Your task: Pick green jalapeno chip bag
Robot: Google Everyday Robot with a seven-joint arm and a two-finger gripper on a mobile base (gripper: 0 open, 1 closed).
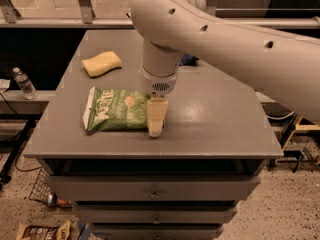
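The green jalapeno chip bag lies flat on the grey table, near the front left, with its white lettering toward the left end. My gripper hangs straight down from the large white arm and sits at the bag's right end, low against the table top. The gripper covers the bag's right edge, but it is still wide open and does not have hold of the bag yet.
A yellow sponge-like block lies at the back left of the table. A bit of a dark blue bag shows behind the arm. A water bottle stands on a ledge to the left. Drawers sit below the front edge.
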